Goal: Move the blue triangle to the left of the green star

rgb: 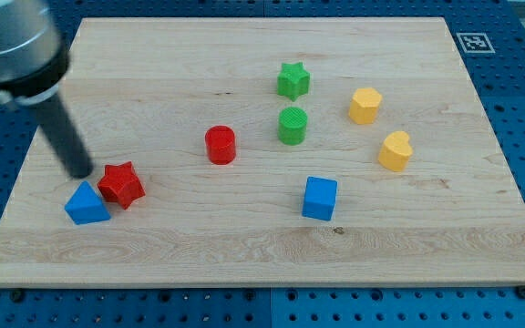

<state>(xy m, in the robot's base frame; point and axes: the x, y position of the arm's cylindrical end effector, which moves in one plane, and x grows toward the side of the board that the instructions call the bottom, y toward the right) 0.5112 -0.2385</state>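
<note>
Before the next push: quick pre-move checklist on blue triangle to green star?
1. My tip near the blue triangle: ok, just above it, toward the view's top.
2. Tip touching the triangle: cannot tell.
3. Tip on the correct push side: not ok; the green star lies up-right.
4. Red star apart from the triangle: not ok, it sits against the triangle's right.
5. Red cylinder off the path: not ok, roughly between.

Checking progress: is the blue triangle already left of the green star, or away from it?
Away: the blue triangle sits at the lower left, touching the red star, far from the green star.
</note>
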